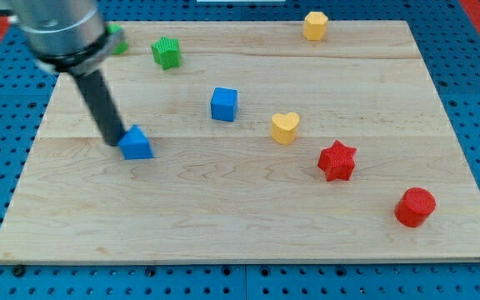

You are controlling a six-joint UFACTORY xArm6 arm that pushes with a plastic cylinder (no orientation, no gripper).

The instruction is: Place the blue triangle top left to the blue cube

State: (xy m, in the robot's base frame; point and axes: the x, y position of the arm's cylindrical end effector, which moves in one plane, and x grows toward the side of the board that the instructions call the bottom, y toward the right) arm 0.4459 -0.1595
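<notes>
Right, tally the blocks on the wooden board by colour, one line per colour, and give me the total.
Blue: 2, the blue triangle block with my tip at its left edge, and the blue cube.
Green: 2, the green star-shaped block and a green block partly hidden behind the arm.
Yellow: 2, the yellow heart block and the yellow hexagonal block.
Red: 2, the red star block and the red cylinder.
Total: 8

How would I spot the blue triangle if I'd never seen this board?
Start at the wooden board and look to the view's left half. There the dark rod comes down, my tip touching the blue triangle. The blue cube, up and right, is square-sided.
</notes>
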